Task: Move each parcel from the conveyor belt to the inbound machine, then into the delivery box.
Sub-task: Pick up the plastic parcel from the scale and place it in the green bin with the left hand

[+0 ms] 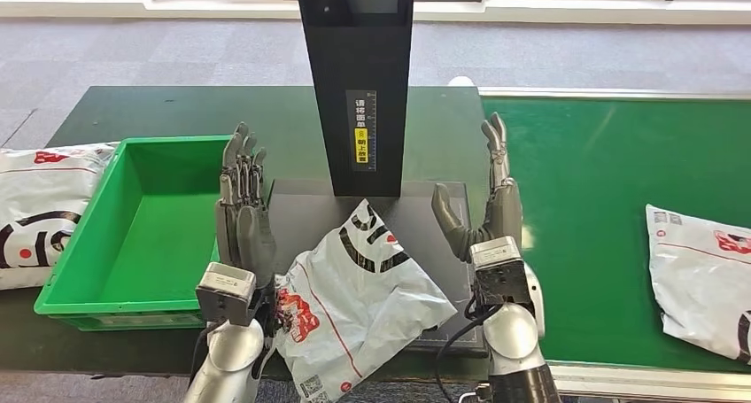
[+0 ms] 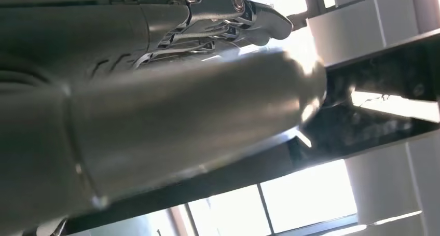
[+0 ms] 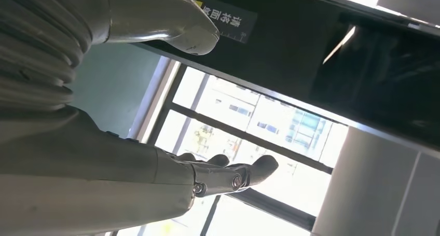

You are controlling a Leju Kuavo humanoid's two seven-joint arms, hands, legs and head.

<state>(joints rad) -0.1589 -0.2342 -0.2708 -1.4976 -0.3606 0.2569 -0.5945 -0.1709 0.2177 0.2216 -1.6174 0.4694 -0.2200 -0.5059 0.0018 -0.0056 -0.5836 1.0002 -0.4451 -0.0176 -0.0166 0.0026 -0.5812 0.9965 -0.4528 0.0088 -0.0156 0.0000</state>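
Note:
A white parcel (image 1: 354,306) with red and black print lies crumpled on the dark platform (image 1: 301,210) of the inbound machine, under its black column (image 1: 357,75). My left hand (image 1: 242,213) stands upright at the parcel's left edge, fingers straight and apart, holding nothing. On the parcel's other side my right hand (image 1: 485,208) is raised and open, thumb out toward the parcel. Both hands' fingers are spread in the wrist views, left hand (image 2: 155,91) and right hand (image 3: 129,142). Another white parcel (image 1: 704,275) lies on the green conveyor belt (image 1: 602,190). The green delivery box (image 1: 97,288) sits empty at left.
A third white parcel (image 1: 40,213) lies on the dark table (image 1: 177,111) left of the box. The machine's column carries a yellow label (image 1: 361,142) just above the platform. Windows and grey carpet lie beyond the table.

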